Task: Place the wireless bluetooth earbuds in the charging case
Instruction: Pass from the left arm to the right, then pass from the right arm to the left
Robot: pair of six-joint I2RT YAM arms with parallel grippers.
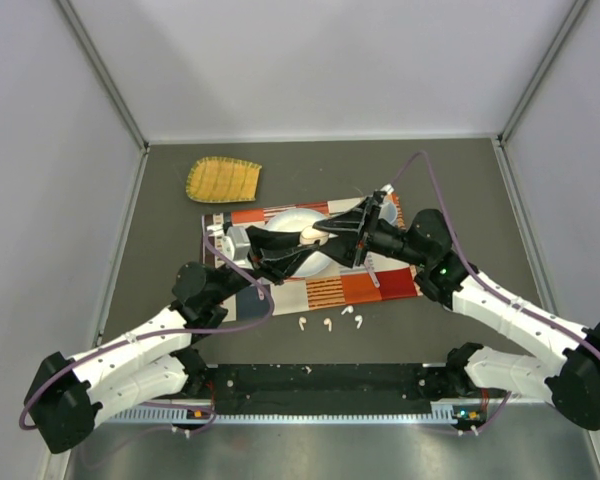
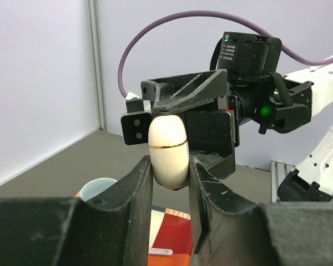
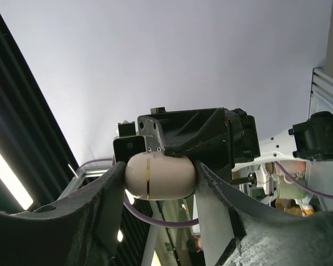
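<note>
On the grey table [image 1: 460, 180] lies a striped placemat [image 1: 390, 285]; above its middle, the left fingers [image 2: 136, 188] and right fingers [image 3: 108, 194] both pinch the white charging case [image 2: 167, 145]. The earbuds [image 1: 327, 322] lie loose on the table, just beside the placemat's near edge.

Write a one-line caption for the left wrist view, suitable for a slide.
Handover in mid-air: the left gripper and the right gripper both close their jaws on the white charging case.
</note>
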